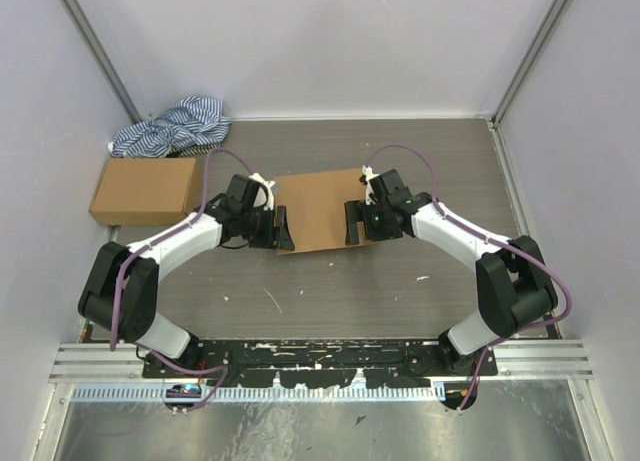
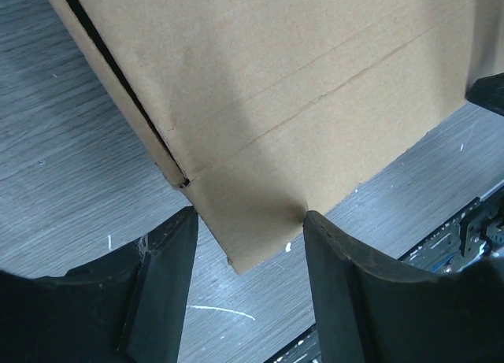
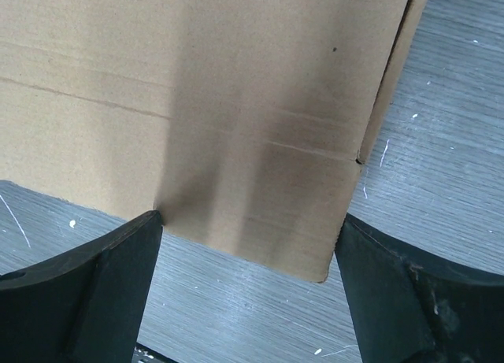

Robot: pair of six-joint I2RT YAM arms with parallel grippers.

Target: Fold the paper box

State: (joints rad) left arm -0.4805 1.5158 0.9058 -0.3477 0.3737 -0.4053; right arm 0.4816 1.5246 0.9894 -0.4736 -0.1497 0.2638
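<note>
Currently my left gripper (image 1: 283, 229) and right gripper (image 1: 353, 223) stand open astride near corners of the paper box (image 1: 315, 206), gripping nothing. I'd close on creases, lifting evenly.

Plain pale walls (image 1: 330, 41) enclose a grey wood-grain table (image 1: 330, 301) flecked with white marks.

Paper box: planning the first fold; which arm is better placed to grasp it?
Left, narrowly: left gripper and right gripper each straddle a near corner of the paper box, open, but the left's fingers sit closer.
</note>
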